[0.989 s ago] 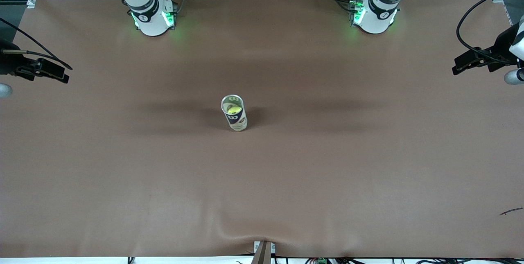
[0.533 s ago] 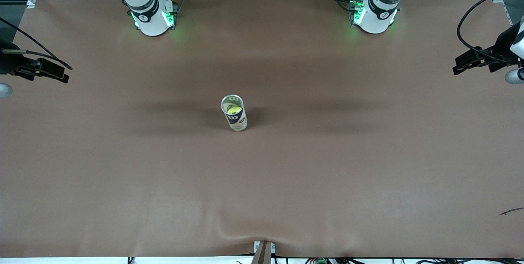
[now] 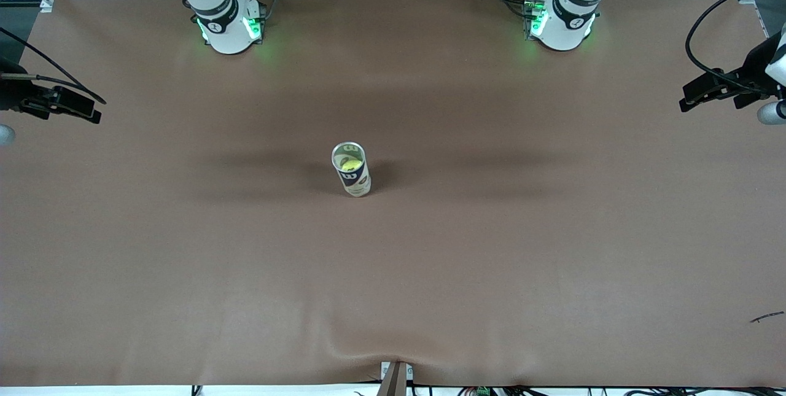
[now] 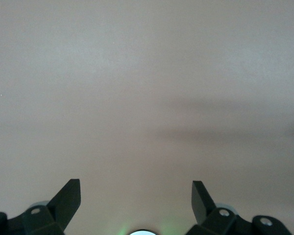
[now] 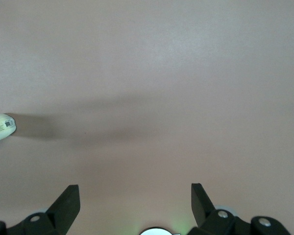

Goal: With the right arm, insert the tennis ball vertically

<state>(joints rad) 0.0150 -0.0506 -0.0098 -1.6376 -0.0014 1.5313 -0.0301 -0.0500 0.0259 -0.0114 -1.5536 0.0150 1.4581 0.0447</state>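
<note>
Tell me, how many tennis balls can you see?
1. The tennis ball sits inside the upright can in the middle of the table. More balls might hide beneath it.

A brown tabletop [image 3: 552,248], creased at its camera-side edge. A small dark scrap [image 3: 766,317] lies toward the left arm's end, well away from either claw.

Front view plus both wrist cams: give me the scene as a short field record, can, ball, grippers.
can: upright tube mid-table, top open
ball: yellow tennis ball inside the can, seen through the open top
right gripper: open, empty, over bare table at the right arm's end, well away from the can
left gripper: open, empty, over bare table at the left arm's end, waiting
table: brown cover
task state: ball already in can
</note>
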